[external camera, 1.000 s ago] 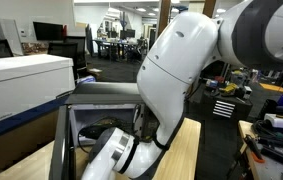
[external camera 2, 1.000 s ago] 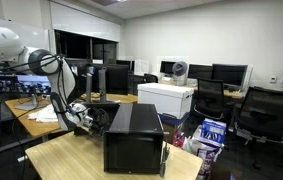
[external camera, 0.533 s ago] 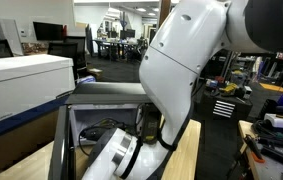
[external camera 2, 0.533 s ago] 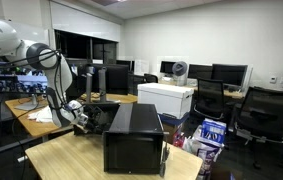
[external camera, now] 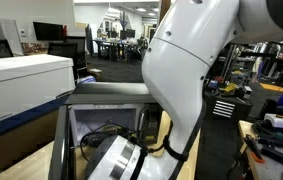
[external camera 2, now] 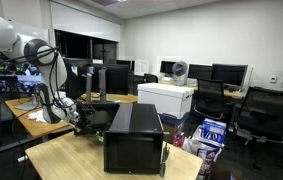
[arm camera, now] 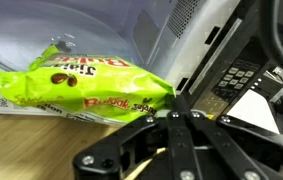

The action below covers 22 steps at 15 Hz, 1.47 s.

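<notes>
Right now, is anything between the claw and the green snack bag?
Nothing visible. In the wrist view the shut claw sits close to one end of the green snack bag, and nothing lies between them. The microwave's keypad panel stands off to the side of the claw, not on the line to the bag.

Wrist close on microwave (arm camera: 231, 75); both exterior views share it.

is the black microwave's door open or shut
Open. The black microwave shows its white cavity and clear glass turntable uncovered in the wrist view, just behind the green snack bag.
</notes>
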{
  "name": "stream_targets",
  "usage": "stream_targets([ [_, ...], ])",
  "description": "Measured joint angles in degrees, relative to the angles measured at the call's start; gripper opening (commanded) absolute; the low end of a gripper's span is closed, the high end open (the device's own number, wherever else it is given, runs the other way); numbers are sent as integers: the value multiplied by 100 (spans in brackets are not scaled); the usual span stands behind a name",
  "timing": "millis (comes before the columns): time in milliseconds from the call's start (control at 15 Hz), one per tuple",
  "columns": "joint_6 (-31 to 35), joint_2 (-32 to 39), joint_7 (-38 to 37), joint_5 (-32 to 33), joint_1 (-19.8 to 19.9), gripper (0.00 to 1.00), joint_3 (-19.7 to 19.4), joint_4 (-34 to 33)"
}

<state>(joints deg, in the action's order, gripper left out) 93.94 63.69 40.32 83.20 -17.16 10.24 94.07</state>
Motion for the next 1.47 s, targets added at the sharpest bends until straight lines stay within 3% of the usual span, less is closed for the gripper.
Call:
stream_targets([
  [933,-281,-175,-35,-1196,47,0,410,296],
  [1467,124,-428,-530,-1753,291,0,523,297],
])
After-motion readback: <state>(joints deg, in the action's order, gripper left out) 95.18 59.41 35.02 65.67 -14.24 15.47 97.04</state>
